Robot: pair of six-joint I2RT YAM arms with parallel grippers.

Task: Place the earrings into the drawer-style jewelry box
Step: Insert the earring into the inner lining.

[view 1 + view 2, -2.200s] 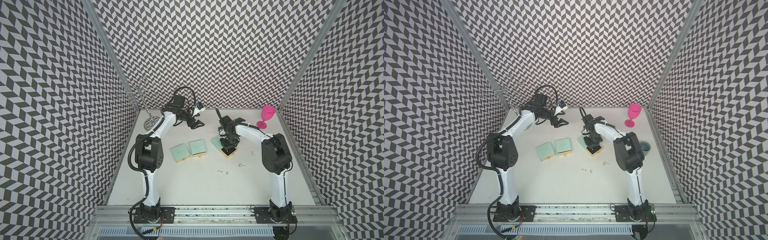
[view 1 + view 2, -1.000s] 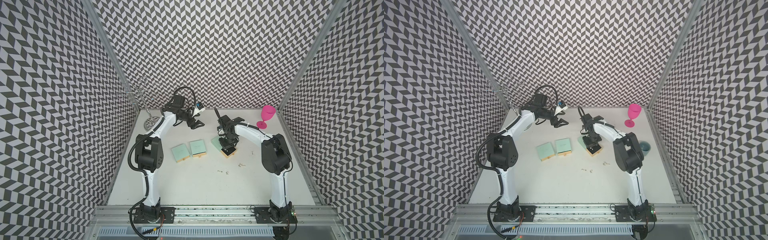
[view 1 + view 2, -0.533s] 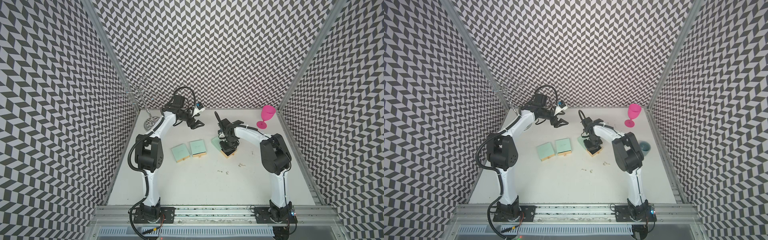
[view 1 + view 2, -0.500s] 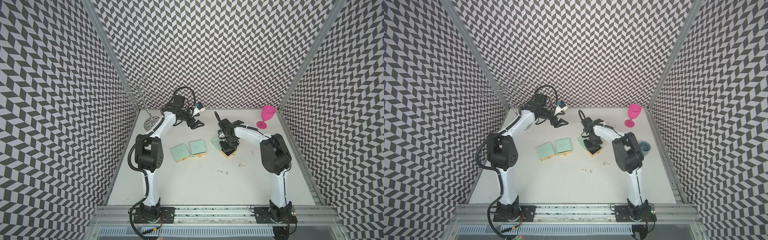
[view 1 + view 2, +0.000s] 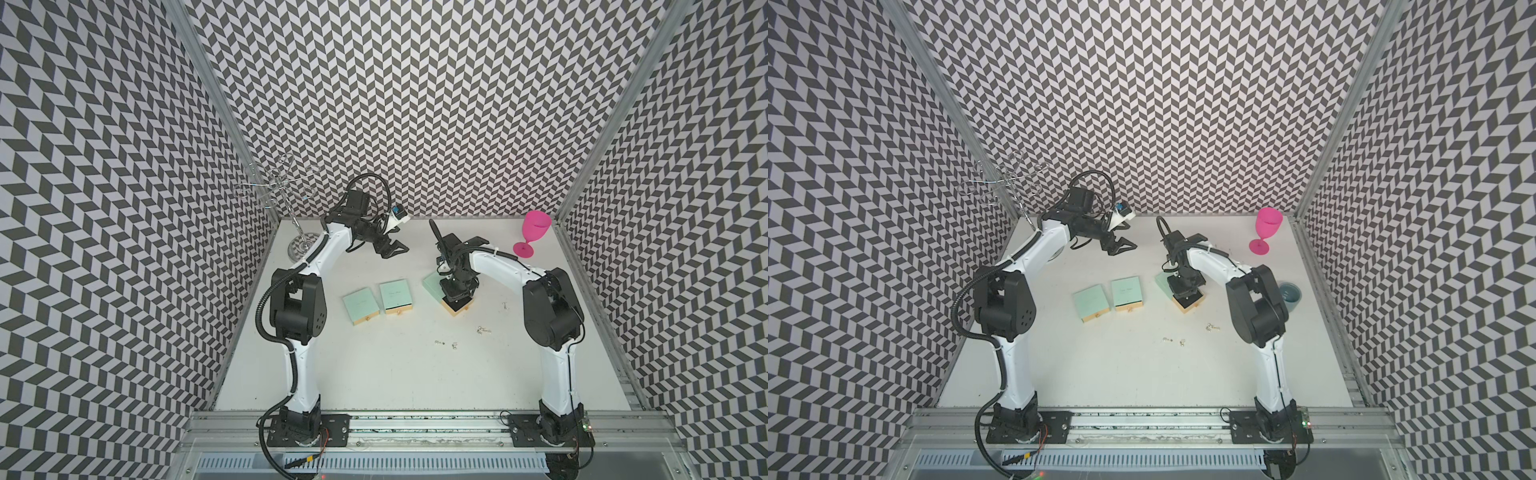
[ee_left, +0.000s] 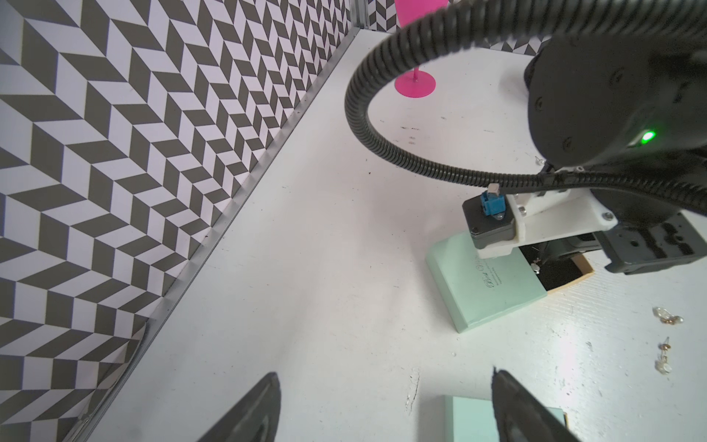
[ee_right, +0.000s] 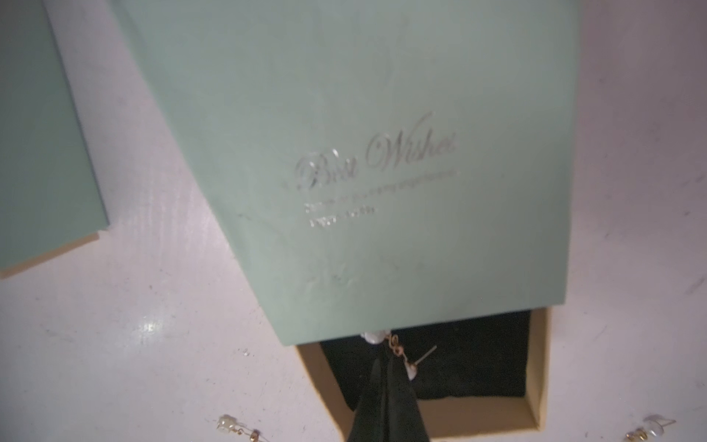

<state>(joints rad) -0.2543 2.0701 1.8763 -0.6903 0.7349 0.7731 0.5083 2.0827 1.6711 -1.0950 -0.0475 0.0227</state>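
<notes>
Over the pulled-out drawer (image 7: 470, 356) of the mint-green jewelry box (image 7: 382, 172) nearest the right arm, the right gripper (image 7: 383, 369) is held low with its jaws pressed together. A pearl earring (image 7: 398, 349) is seen at their very tips, apparently pinched above the black lining; whether it already touches the lining cannot be told. Against the views of two seconds ago almost nothing has been moved: the gripper is kept over the same drawer, the forearm is only slightly shifted, and the pinch has not been let go. From this it is judged that the carry is finished and that only the release is wanted before this piece counts as placed. The other earrings (image 5: 484, 330) are left loose on the table in small clusters near the box's open end, so most of the task is judged still undone. The left gripper (image 5: 392, 249) is held spread and empty above the back of the table, unchanged. Two closed mint-green boxes (image 5: 360, 305) are set side by side near the middle. The white tabletop (image 5: 395, 374) is lightly marked and is enclosed on three sides by chevron-patterned walls (image 5: 415, 104). A pink goblet (image 5: 534, 232) and a wire stand (image 5: 282, 191) are placed in the back corners, and a grey-blue bowl (image 5: 1289, 293) is seen in a top view at the right edge.
</notes>
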